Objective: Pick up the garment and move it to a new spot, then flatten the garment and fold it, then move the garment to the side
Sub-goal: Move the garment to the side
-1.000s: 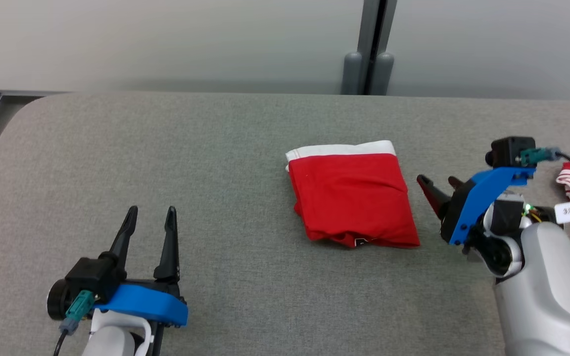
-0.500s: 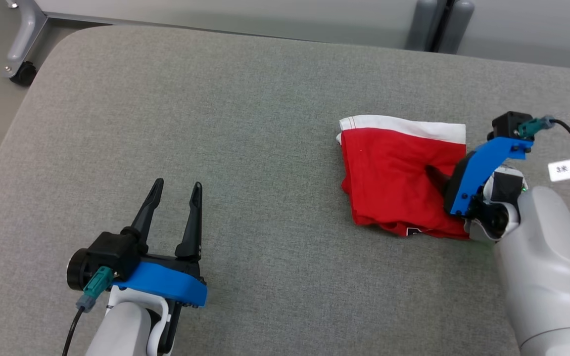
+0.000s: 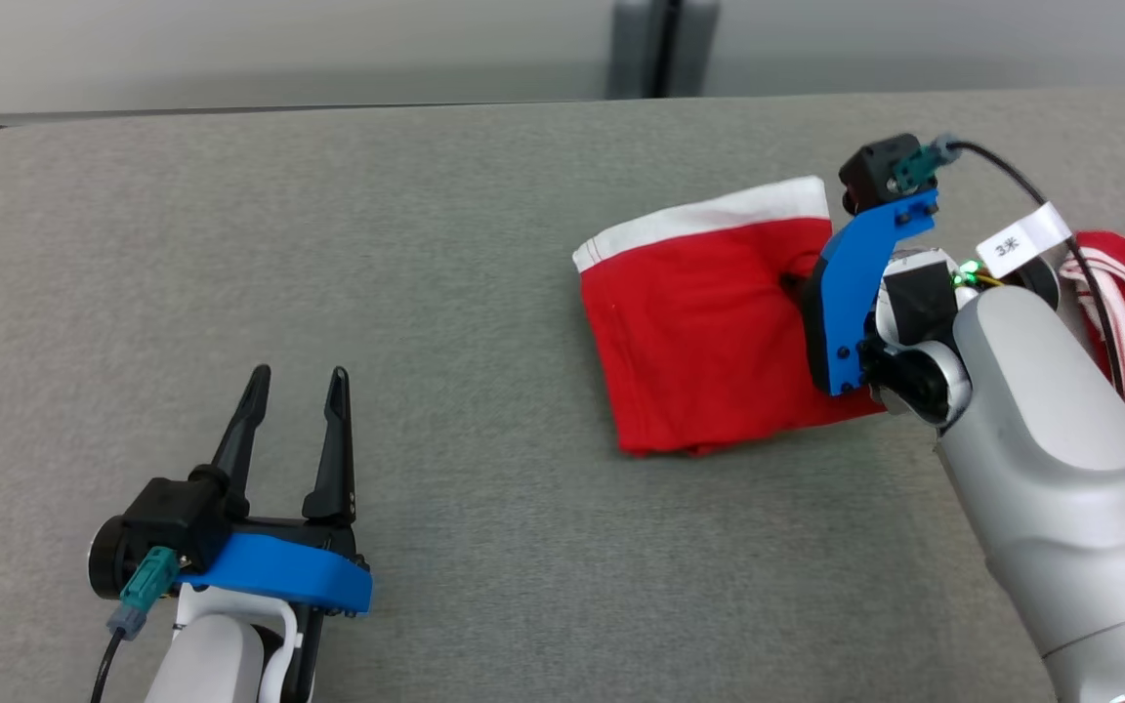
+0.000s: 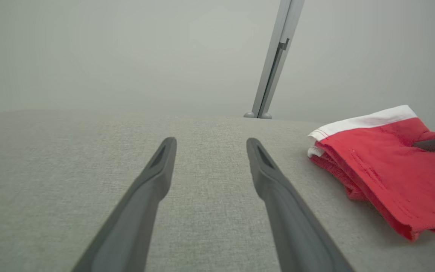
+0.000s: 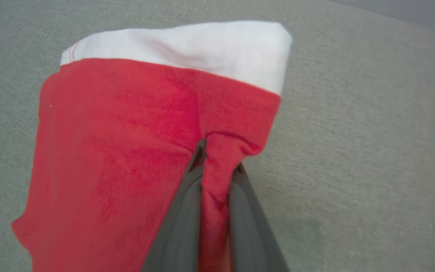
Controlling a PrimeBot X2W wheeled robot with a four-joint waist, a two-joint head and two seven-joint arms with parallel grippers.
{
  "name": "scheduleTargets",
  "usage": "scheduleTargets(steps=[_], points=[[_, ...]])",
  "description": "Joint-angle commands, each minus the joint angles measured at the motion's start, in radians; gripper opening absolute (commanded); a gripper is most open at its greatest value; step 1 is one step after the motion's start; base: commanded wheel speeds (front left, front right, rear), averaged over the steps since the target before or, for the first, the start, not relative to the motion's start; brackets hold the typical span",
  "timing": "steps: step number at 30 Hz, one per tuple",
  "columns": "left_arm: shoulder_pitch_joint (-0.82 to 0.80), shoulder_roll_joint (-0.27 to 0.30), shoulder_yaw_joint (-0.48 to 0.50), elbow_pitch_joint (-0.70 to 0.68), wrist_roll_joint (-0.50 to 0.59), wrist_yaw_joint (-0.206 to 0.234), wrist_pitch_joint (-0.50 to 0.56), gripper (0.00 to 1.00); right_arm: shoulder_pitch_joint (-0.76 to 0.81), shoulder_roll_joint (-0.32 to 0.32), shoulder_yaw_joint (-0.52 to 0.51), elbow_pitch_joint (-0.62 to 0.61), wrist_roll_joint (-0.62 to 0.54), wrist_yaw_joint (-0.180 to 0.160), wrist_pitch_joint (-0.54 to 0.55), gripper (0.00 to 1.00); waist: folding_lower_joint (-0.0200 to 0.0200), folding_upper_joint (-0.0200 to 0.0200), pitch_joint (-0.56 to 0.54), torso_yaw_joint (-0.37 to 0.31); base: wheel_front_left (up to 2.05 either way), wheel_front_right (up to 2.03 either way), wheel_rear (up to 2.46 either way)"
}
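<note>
One piece of writing can be read, in the head view. It is on a small white label (image 3: 1021,239), a paper flag wrapped round the black cable (image 3: 1002,168) that runs over the right forearm (image 3: 1041,410). The label lies tilted, its right end higher than its left. Near its left end, in dark print, stands the numeral 3. Just after it comes 1 small character that looks like the Chinese sign 米, though it is too small to be sure. The rest of the label is plain white.
</note>
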Motion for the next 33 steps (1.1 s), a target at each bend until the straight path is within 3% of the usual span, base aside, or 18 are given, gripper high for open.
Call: scheduleTargets(steps=[1, 7, 15, 26, 33], points=[[0.006, 0.001, -0.001, -0.007, 0.008, -0.002, -0.004, 1.0, -0.008, -0.048, 0.062, -0.054, 0.043, 0.0, 0.003, 0.0, -0.0001, 0.0, -0.05, -0.087, 0.0, 0.0, 0.0], [0.009, 0.019, 0.002, -0.027, 0.015, -0.002, -0.004, 1.0, -0.045, -0.213, 0.255, -0.176, 0.162, 0.0, 0.026, 0.0, -0.0001, 0.0, -0.032, -0.222, 0.0, 0.0, 0.0], [-0.029, 0.069, -0.005, -0.052, 0.028, -0.002, 0.002, 1.0, -0.125, -0.435, 0.417, -0.206, 0.199, 0.0, -0.115, 0.0, -0.0001, 0.0, 0.057, -0.319, 0.0, 0.0, 0.0], [-0.068, 0.159, -0.007, -0.167, 0.045, -0.002, 0.089, 1.0, -0.184, -0.518, 0.434, -0.065, 0.168, 0.0, -0.387, 0.0, -0.0001, 0.0, 0.209, -0.352, 0.0, 0.0, 0.0], [-0.06, 0.195, -0.009, -0.239, 0.048, 0.0, 0.137, 1.0, -0.191, -0.489, 0.377, 0.124, 0.062, 0.0, -0.528, 0.0, -0.0001, 0.0, 0.247, -0.35, 0.0, 0.0, 0.0]])
